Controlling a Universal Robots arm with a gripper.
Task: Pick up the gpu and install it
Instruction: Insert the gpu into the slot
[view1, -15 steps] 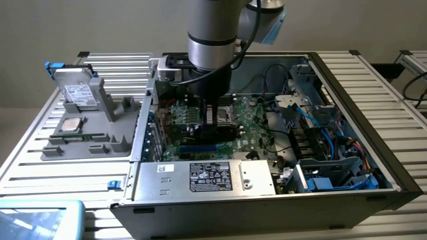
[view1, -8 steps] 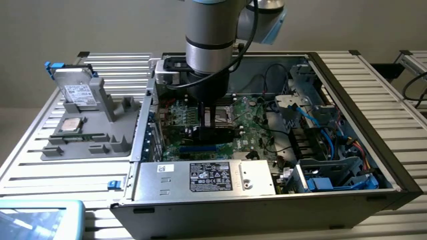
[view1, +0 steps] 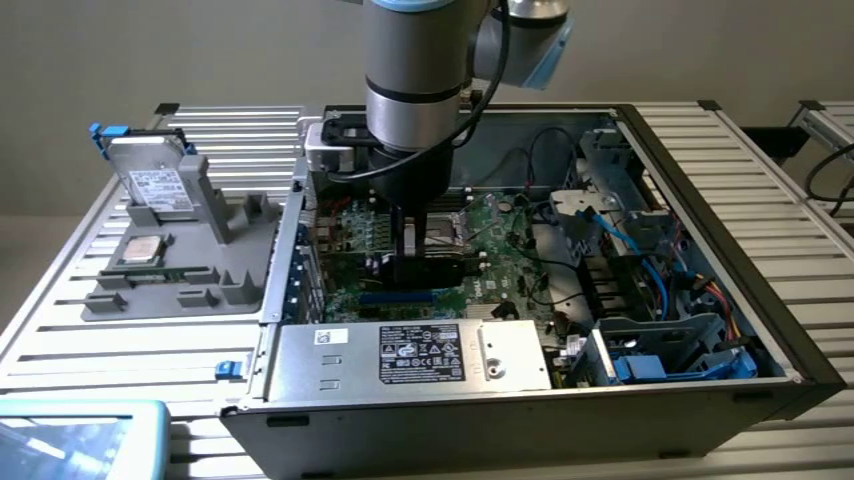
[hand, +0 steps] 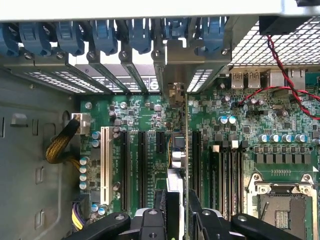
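Slatted metal table, open PC case: claw clamped on the gpu, held on edge over the motherboard slots, presumably to line it up.

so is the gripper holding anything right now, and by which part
Yes: the gripper holds the gpu by its upper edge, one finger on each face, with the card standing upright on edge.

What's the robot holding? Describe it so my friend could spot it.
Inside the open dark computer case, above the green motherboard, the robot's hand grips a flat green card with a black cooler. It is the only card standing over the slots.
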